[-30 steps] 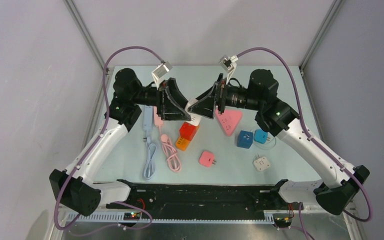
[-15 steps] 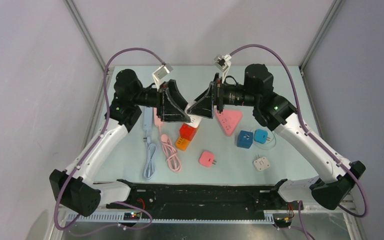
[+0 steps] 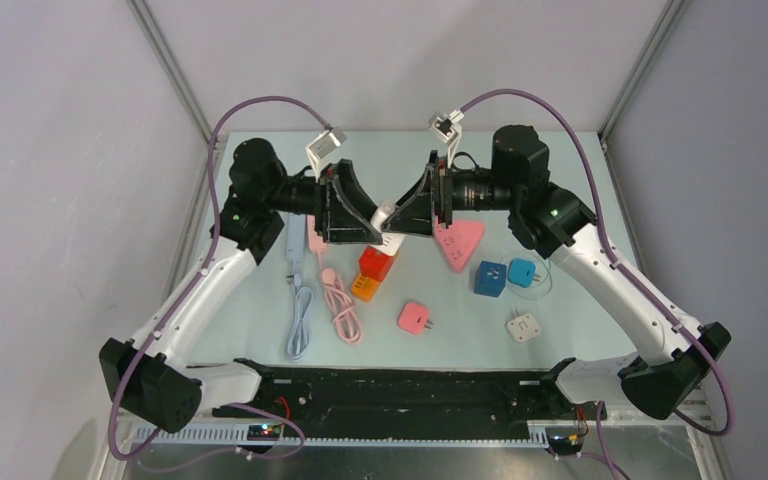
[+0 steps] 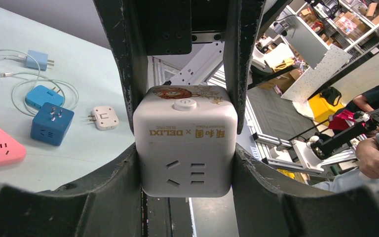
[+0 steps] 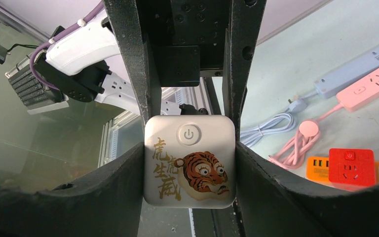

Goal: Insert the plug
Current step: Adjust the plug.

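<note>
A white cube socket (image 3: 387,224) hangs in the air between my two grippers, above the table's middle. My left gripper (image 3: 372,224) is shut on it from the left. The left wrist view shows its socket face (image 4: 185,148) pressed between my left gripper's (image 4: 185,173) fingers. My right gripper (image 3: 401,214) is shut on the same cube from the right. The right wrist view shows its tiger picture and power button (image 5: 190,168) between my right gripper's (image 5: 190,173) fingers. A pink plug adapter (image 3: 415,318) and a white one (image 3: 524,326) lie on the table.
Below the grippers lie a red cube socket (image 3: 377,263) and an orange one (image 3: 364,288). A pink triangular socket (image 3: 458,243) and two blue cubes (image 3: 490,277) lie to the right. A blue power strip (image 3: 294,240) and a pink coiled cable (image 3: 340,305) lie to the left.
My right gripper has turned a little, staying around the cube. The white cube stays between the two grippers. The left arm has barely moved.
</note>
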{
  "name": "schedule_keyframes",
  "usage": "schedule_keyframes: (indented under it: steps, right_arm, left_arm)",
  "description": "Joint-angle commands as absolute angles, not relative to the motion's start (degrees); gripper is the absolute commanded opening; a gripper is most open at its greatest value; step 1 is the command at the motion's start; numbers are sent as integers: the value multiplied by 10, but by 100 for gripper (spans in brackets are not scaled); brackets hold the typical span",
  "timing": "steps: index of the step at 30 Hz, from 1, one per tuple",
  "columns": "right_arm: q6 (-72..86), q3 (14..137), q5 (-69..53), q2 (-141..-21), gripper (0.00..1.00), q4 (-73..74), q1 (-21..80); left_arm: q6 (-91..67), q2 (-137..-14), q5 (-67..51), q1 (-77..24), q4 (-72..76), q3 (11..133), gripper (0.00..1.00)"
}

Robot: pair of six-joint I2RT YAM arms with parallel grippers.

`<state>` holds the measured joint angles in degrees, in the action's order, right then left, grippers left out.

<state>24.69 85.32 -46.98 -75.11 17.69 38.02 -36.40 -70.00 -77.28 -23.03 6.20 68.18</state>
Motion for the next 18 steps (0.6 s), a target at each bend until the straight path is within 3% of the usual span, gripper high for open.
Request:
schedule_keyframes:
  steps: [1,6,7,8,9,10,11,13,14,16,18]
  right_arm:
    - [233,866,-484,-760,66,185,379]
    - [233,870,-495,-770,61,186,379]
    - [234,873,-502,-773,50,186,378]
    - [233,876,-505,-778,45,188,377]
    - [232,885,-508,-782,29,199,376]
    - [226,890,-510,-787,21,214,375]
    - [221,898,-509,-789,9,221,375]
    - [209,901,-499,-789,0,234,375]
    - [200,899,-486,-784,0,236,375]
    - [185,891,-458,-770,0,234,374]
    - [169,871,-418,-750,0,215,374]
  left_arm:
    - [-359,-689,-793,-231,87,691,0]
    - [-361,-694,-797,-230,88,695,0]
    - [-362,-696,-796,-230,88,696,2]
    - [-363,-697,-795,-230,88,697,4]
    - [-364,-699,-793,-231,88,698,8]
    - [-366,-700,-792,-230,88,698,14]
    - [-366,-701,-789,-230,87,697,27]
    - [-365,-701,-781,-227,87,695,55]
    - [-364,-701,-779,-222,87,692,76]
    - [-362,-698,-772,-208,88,686,96]
    - [-363,-693,-757,-186,88,676,99]
